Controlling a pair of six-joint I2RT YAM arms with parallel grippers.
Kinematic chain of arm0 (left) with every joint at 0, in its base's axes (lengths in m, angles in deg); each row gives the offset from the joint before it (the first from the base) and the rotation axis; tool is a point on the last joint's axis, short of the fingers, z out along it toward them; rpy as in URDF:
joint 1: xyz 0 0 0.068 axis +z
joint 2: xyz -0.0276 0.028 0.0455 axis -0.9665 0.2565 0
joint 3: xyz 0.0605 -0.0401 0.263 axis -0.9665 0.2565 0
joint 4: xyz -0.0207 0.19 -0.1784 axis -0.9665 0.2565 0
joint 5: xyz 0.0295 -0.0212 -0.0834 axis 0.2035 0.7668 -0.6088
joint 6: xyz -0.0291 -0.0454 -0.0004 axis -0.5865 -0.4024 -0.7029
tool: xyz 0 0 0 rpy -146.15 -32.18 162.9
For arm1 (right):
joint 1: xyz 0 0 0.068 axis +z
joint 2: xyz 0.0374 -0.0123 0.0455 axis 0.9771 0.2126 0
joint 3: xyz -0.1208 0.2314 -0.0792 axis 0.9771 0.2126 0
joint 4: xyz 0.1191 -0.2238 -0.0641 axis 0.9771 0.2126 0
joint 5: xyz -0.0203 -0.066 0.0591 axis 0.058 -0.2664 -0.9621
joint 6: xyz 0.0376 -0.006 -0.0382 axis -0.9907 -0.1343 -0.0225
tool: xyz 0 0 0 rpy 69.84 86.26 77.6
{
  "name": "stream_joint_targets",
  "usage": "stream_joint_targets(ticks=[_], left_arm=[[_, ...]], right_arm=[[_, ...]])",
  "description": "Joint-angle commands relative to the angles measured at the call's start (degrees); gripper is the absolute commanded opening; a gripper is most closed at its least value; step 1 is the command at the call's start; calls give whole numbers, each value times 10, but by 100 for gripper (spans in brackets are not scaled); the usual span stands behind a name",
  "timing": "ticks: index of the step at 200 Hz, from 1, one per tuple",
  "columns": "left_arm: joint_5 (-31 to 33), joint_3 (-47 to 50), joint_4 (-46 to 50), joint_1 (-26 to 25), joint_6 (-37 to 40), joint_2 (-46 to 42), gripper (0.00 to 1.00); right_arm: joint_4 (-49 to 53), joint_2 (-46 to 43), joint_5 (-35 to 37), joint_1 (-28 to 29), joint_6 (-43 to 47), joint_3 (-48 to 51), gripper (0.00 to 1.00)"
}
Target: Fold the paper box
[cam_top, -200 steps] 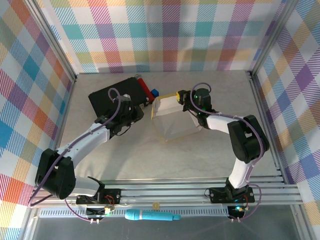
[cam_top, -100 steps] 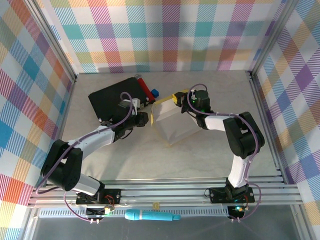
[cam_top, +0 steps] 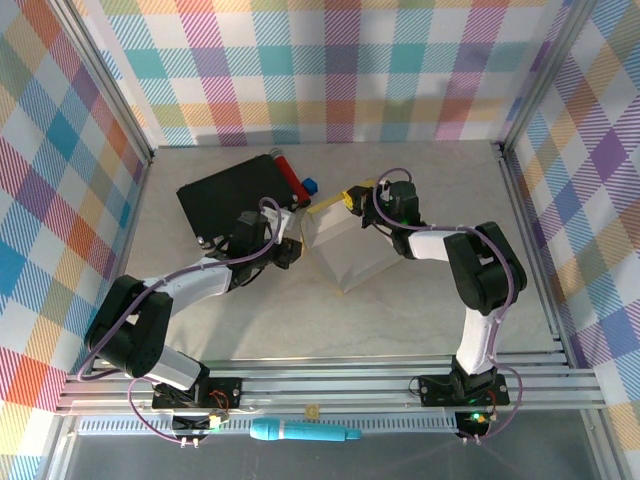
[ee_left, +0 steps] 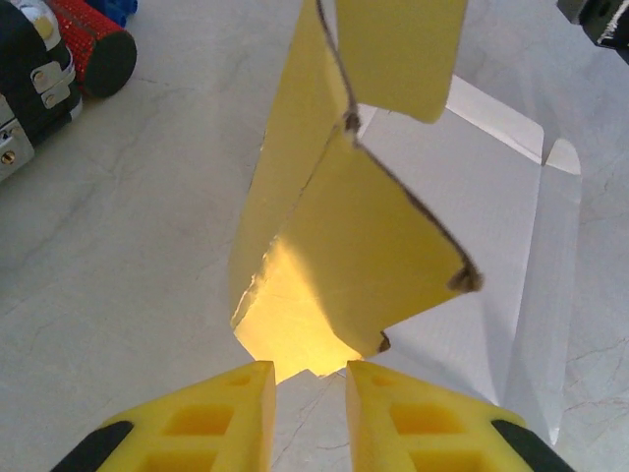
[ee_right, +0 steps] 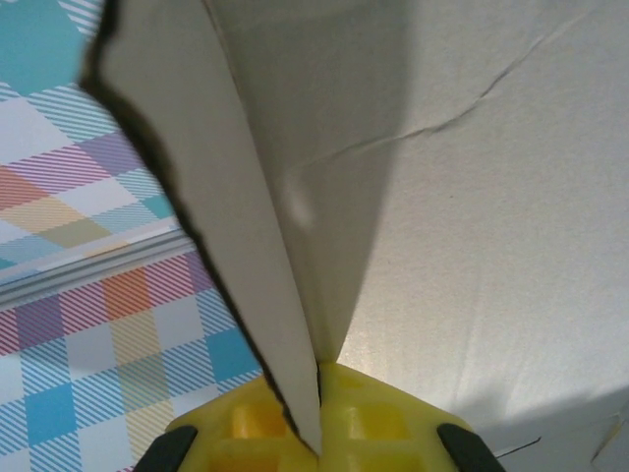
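While the black case (cam_top: 222,203) and the red cylinder (cam_top: 284,168) sit unused at the upper left of the top view, the left gripper (cam_top: 291,244) sits at the left edge of the paper box (cam_top: 348,252), mid-frame on the table (cam_top: 420,310). Left wrist view: its fingers are slightly apart. The lower corner of the raised yellow flap (ee_left: 344,246) is just ahead of the gap and looks unpinched. The box's white inner side shows to the right. The right gripper (cam_top: 356,199), at the box's upper right corner, is clamped on a cardboard panel, and the sheet runs down between its fingers. Step in hand, probably: raising a side wall while the right anchors the box. The next move likely needs the left to take or push the flap over its crease, without dragging the sheet from the right's grip.
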Motion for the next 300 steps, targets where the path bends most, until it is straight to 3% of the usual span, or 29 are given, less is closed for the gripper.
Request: stream_joint_targets(ticks=[1,58,120,199,300], left_arm=[[-1,4,-27,-5,42,-6,25],[-11,-3,-64,-6,27,21,25],[-9,-4,-113,-17,36,44,23],[23,37,-216,-21,28,59,22],[73,44,-311,-32,17,99,29]], right_arm=[[-31,17,-21,-5,13,-10,0],[-102,40,-28,-5,1,9,0],[-107,42,-38,-5,-9,3,0],[-118,38,-44,-4,-21,1,0],[-103,41,-43,-1,-25,-16,0]])
